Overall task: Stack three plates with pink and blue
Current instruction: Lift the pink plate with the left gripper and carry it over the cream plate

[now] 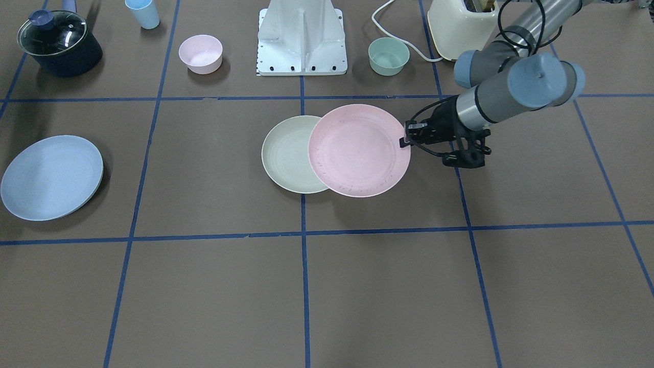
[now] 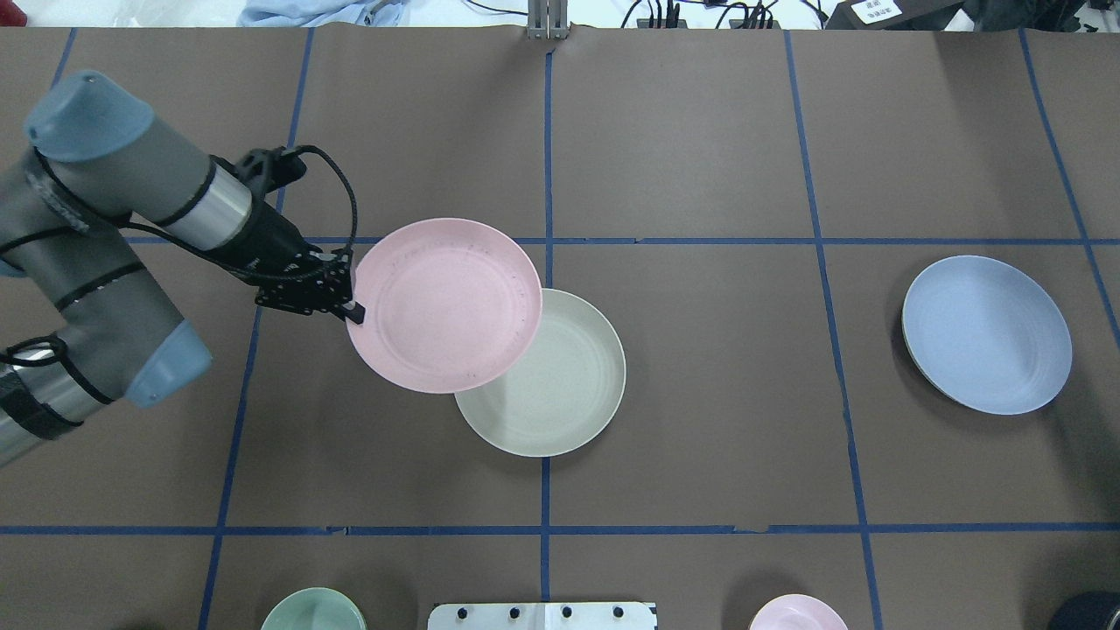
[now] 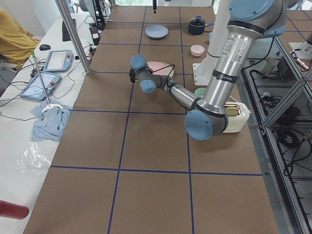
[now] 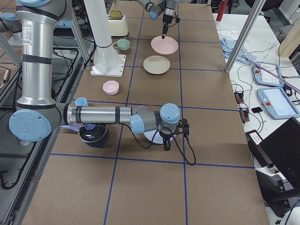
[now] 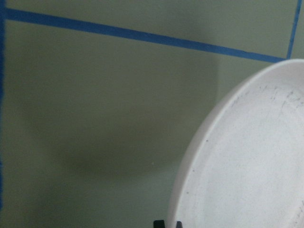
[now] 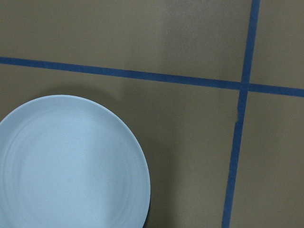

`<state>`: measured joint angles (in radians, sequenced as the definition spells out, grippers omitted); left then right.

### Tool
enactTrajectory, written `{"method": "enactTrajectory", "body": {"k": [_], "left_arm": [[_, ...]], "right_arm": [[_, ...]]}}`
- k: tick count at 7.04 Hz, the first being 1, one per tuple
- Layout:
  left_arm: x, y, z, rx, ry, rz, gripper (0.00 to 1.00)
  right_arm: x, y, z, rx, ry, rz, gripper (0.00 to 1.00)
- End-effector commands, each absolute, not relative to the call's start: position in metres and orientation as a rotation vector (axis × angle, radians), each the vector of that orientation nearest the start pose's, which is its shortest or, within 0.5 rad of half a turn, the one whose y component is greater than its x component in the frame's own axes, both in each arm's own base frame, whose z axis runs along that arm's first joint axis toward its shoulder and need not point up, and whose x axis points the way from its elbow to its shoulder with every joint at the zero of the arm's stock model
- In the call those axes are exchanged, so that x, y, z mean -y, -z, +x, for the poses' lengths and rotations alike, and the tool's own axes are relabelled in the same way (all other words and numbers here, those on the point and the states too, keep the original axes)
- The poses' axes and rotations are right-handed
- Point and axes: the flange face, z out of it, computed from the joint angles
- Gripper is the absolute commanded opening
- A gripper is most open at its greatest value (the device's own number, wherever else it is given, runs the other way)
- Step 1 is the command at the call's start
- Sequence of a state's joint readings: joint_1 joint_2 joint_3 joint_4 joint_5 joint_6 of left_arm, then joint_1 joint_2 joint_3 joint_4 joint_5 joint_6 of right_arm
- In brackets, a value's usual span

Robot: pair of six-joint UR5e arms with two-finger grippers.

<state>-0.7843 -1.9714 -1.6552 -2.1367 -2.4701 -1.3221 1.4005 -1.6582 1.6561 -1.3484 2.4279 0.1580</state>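
The pink plate [image 2: 446,302] is clamped at its rim by the left gripper [image 2: 353,308], on the edge nearest that arm. It is held clear of the table [image 2: 700,157], and a shadow is cast on the brown surface beneath it in the left wrist view. Its opposite edge is carried over the cream plate [image 2: 560,385], so that part of the cream rim is covered. Whether the two plates touch cannot be told.

The cream plate is laid flat across the centre tape line. The blue plate [image 2: 987,334] is set well apart on the robot's right, and a wide stretch of table is seen between them.

The right gripper [image 4: 166,143] is seen only from the side, above the blue plate's edge. Its fingers are wide apart.
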Motion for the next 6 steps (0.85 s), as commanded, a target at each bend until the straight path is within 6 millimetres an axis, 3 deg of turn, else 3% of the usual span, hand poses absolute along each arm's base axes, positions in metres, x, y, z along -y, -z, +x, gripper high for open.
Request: {"method": "enactTrajectory", "body": {"k": [1, 3, 6], "left_arm": [[0.451, -0.296, 0.448, -1.228, -0.024, -0.233, 0.0], [0.437, -0.278, 0.486, -1.227, -0.034, -0.25, 0.0], [0.432, -0.271, 0.494, -1.234, -0.045, -0.237, 0.0]], "right_arm": [[0.469, -0.629, -0.022, 0.878, 0.106, 0.063, 1.0], [0.469, -0.627, -0.023, 0.887, 0.107, 0.063, 1.0], [0.469, -0.626, -0.023, 0.889, 0.109, 0.065, 1.0]]}}
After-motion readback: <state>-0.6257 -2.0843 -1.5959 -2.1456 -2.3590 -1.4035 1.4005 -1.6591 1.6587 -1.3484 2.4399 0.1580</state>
